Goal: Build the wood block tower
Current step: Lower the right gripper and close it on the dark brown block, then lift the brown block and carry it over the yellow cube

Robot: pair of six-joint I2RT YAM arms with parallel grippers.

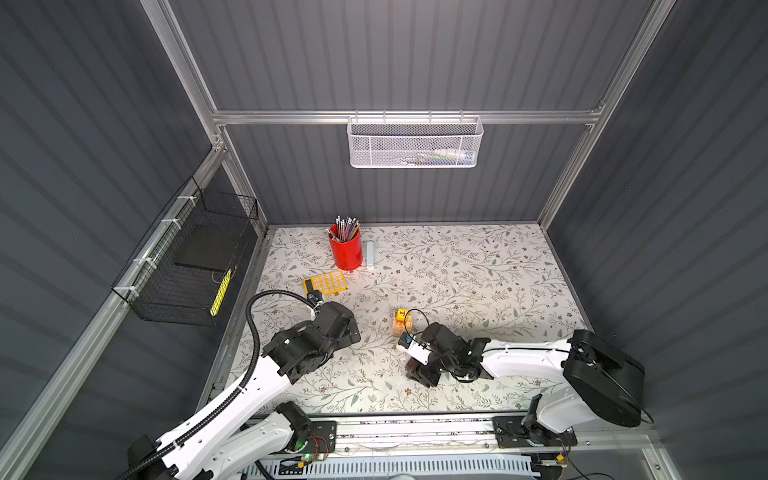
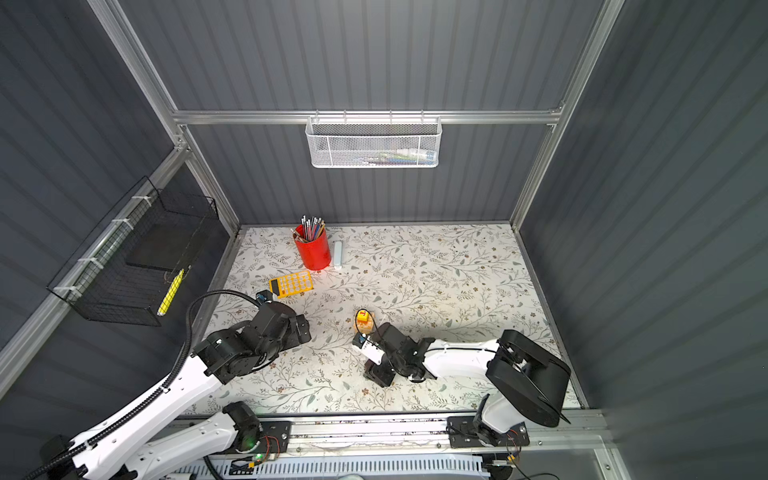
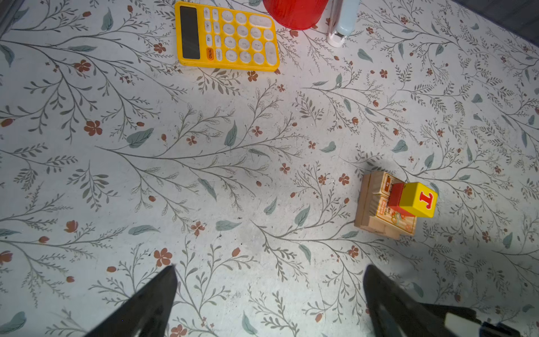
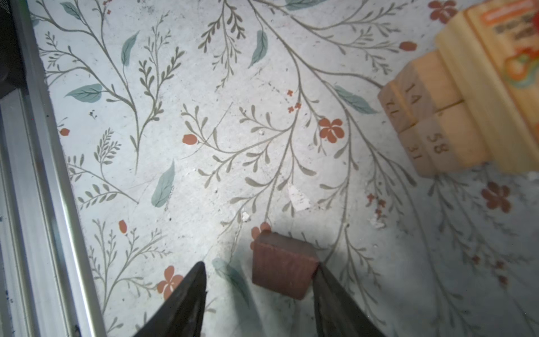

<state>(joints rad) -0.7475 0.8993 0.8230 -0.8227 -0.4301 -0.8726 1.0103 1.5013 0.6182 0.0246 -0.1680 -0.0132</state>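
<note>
The wood block tower (image 1: 402, 322) is standing near the middle of the floral counter (image 1: 498, 291) in both top views. In the left wrist view its base is showing as tan planks (image 3: 368, 204) with printed blocks (image 3: 390, 220) lying across them. 1 red cube (image 3: 396, 198) and 1 yellow cube (image 3: 417, 201) bearing a red letter are sitting on top, touching each other. The right wrist view is showing the plank ends stamped 14, 12, 58 and 31.

The brown wedge (image 4: 283, 265) is lying on the counter near the tower and clear of it, not on the stack. The right tool (image 4: 260, 265) is straddling this wedge just beside the tower, on the side nearer the arm bases. Its jaws are standing partly apart: 1 fingertip is touching the wedge's edge, while the other is leaving a visible gap of bare counter, so nothing is gripped.

The left tool (image 3: 270, 267) is hovering well apart from the tower, on the left arm's side of it. Its jaws are spread fully wide, with only bare counter between them.

The yellow calculator (image 1: 325, 283) is lying beyond the tower toward the back wall, and the red pencil cup (image 1: 345, 251) is standing farther back from the tower again.
</note>
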